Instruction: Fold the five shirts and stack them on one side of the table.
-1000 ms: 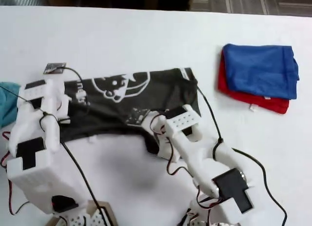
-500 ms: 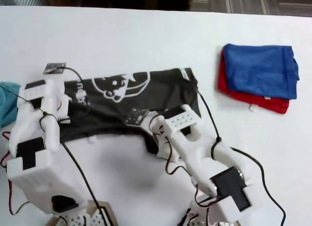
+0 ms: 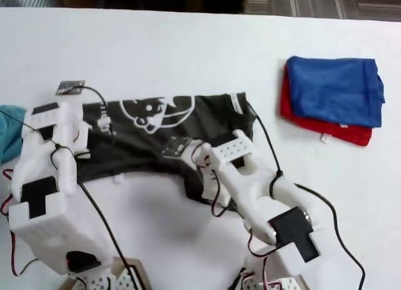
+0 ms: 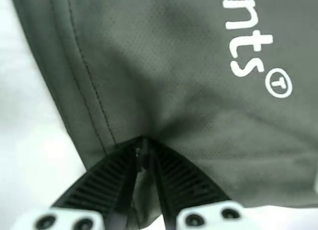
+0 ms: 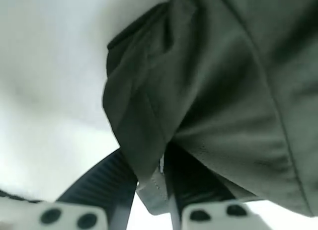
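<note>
Right gripper, clamped on the black shirt, tugs it back, left gripper pinching it too, mid-fold I guess; next lift both edges together.

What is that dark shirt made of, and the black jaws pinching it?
The dark shirt looks like a thin, matte sports knit, probably synthetic: the left wrist view shows a fine pinhole mesh and a stitched hem. The jaws look like matte black plastic, going by their evenly ribbed faces; whether they are printed or moulded is hard to tell.

White table, dark floor behind.
</note>
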